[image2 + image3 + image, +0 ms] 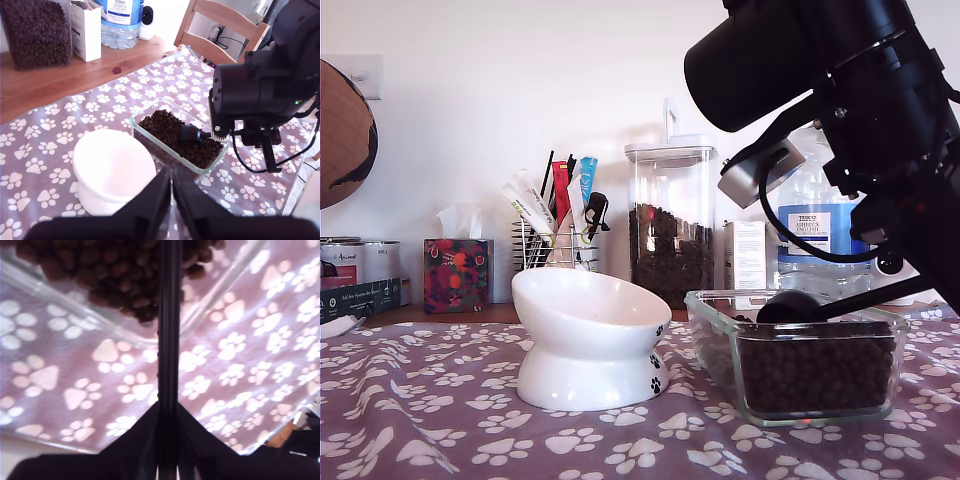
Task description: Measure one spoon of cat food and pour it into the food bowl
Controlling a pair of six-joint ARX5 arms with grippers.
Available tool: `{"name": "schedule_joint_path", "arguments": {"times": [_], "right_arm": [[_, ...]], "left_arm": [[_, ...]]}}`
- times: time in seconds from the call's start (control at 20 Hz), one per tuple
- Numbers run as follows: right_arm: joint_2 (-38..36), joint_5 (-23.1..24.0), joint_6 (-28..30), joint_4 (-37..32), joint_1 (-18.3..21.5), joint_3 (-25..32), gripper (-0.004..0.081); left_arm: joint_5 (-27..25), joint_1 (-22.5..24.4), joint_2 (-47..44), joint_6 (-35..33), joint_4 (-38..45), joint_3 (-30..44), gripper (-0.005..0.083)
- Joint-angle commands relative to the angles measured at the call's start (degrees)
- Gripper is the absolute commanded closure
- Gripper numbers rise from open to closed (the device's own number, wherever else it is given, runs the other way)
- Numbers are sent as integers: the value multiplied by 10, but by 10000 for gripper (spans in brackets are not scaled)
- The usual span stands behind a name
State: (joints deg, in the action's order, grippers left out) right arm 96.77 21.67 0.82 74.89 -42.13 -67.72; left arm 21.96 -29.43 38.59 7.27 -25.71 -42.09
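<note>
The black spoon has its cup down in the cat food, which fills a clear glass dish at the exterior view's right. My second gripper is shut on the spoon's handle, which runs toward the kibble. The second arm reaches down from the exterior view's upper right. Beside the dish stands the white food bowl, with nothing showing inside. Above bowl and dish my first gripper hangs shut on nothing. The spoon cup rests among the pellets.
Along the back stand a tall clear jar of kibble, a water bottle, a white carton, a wire holder of pens, a tissue box and tins. A wooden chair sits past the table.
</note>
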Motion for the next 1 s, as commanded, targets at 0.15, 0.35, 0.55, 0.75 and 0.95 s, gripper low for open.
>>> {"name": "schedule_joint_path", "arguments": {"times": [0.15, 0.35, 0.55, 0.75, 0.95], "right_arm": [[23, -44, -31, 7, -5, -3, 783], [51, -64, -62, -5, 7, -3, 783], [53, -100, -84, -13, 28, -3, 783], [53, -109, -84, -11, 37, -14, 783], [53, -110, -83, -2, 37, -41, 783]], "left_arm": [[3, 0, -5, -2, 4, 13, 795], [12, 0, -22, -2, 3, 13, 795], [11, 0, -38, -2, 0, 13, 795], [12, 0, -42, -2, -3, 13, 795], [12, 0, -42, -2, -17, 13, 795]]}}
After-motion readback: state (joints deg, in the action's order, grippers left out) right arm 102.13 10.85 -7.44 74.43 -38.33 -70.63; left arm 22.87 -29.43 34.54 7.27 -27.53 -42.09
